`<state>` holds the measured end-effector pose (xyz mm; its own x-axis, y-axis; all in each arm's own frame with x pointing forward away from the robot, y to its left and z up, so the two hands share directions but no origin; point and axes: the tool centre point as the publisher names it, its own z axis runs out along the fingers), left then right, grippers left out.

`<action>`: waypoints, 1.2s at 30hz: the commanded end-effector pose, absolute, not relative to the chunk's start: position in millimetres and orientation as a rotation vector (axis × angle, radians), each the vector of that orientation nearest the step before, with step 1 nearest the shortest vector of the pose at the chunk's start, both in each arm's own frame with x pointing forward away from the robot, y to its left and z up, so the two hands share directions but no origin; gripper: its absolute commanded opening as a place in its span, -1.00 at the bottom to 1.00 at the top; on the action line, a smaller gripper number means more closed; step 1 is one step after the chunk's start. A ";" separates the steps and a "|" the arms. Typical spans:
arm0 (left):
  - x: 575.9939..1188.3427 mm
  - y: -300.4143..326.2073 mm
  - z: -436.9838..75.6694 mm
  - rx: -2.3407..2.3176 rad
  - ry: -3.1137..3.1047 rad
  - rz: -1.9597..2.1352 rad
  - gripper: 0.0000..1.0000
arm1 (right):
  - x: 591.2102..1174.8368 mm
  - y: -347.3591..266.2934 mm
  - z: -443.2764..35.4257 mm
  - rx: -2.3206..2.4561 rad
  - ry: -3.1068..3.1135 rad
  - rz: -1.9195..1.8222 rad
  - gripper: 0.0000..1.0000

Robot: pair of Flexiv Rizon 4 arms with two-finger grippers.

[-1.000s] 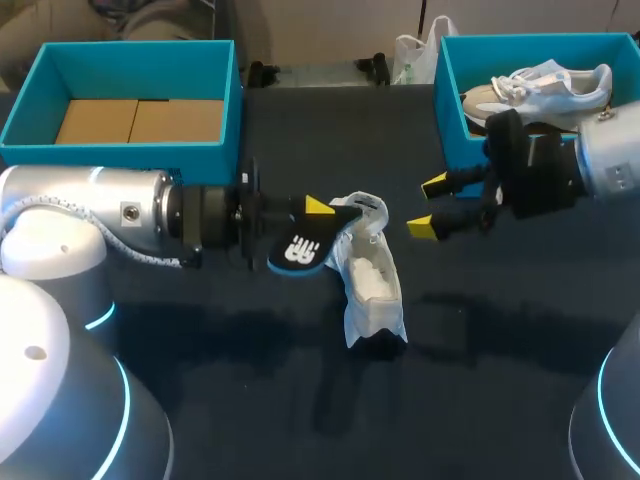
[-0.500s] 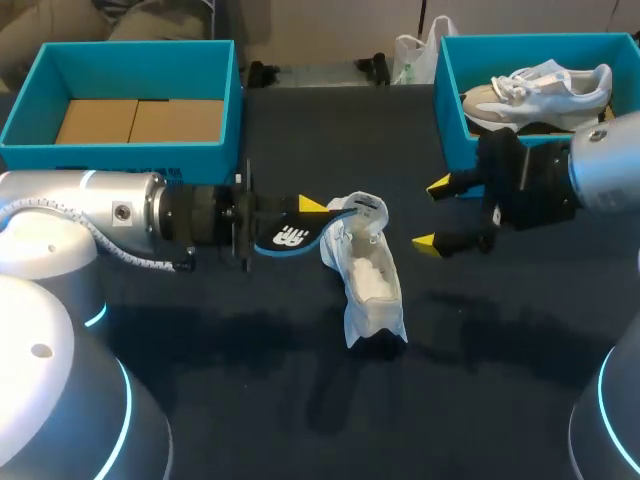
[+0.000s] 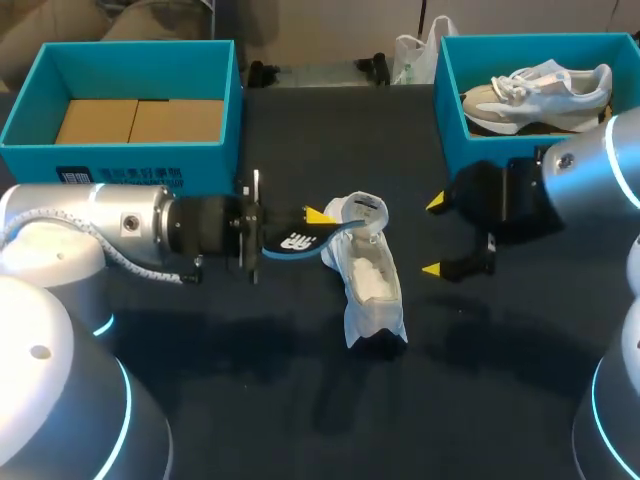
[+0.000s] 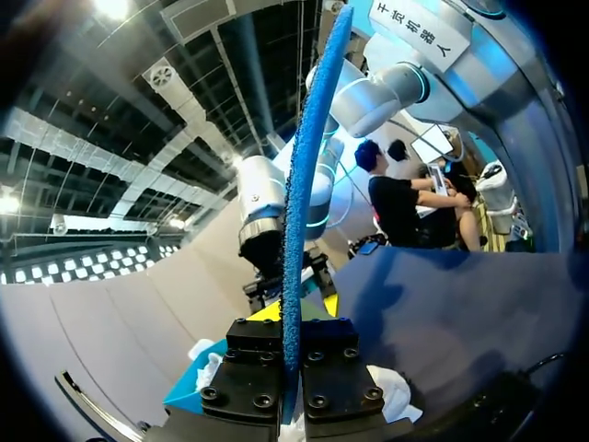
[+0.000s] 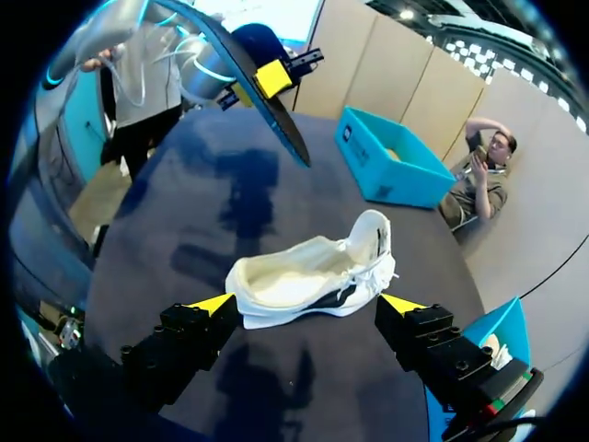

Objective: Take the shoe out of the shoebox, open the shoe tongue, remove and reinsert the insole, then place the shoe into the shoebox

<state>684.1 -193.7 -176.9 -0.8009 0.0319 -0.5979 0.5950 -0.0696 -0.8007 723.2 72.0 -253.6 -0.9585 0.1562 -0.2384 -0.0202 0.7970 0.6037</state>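
Head view: left gripper [image 3: 313, 224] pinched shut on the dark insole [image 3: 295, 241], near the tongue of the white shoe [image 3: 367, 278] lying on the counter [image 3: 240, 350]; right gripper [image 3: 434, 236] spread wide, holding nothing.

Left wrist view: insole [image 4: 308, 184] clamped edge-on.

Right wrist view: shoe [image 5: 304, 276] ahead between the spread fingers, untouched.

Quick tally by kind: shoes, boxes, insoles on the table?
Shoes: 2 (table shoe, boxed shoe)
Teal boxes: 2 (left box, right box)
Insoles: 1 (insole, held in the left pincer)
Total: 5
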 end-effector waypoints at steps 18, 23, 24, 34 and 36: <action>668.6 -221.0 -212.1 0.602 1.855 -1.904 -1.00 | 731.7 68.3 -303.3 -0.033 2.737 0.818 1.00; 668.8 -222.1 -216.6 0.583 1.855 -1.899 -1.00 | 738.7 70.9 -310.4 -0.070 2.741 0.825 1.00; 668.5 -222.2 -217.5 0.580 1.855 -1.898 -1.00 | 740.0 71.7 -311.9 -0.077 2.740 0.828 1.00; 667.7 -219.0 -225.0 0.549 1.853 -1.882 -1.00 | 750.6 78.4 -325.1 -0.156 2.750 0.847 1.00; 668.2 -218.4 -225.8 0.548 1.856 -1.880 -1.00 | 752.3 80.3 -325.2 -0.183 2.755 0.848 1.00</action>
<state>669.7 -217.8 -225.8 -0.8255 -0.0309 -0.5635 0.5640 -0.0077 -0.8257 745.0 74.2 -320.6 -0.9588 -0.0333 -0.2822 -0.1861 0.8240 0.5352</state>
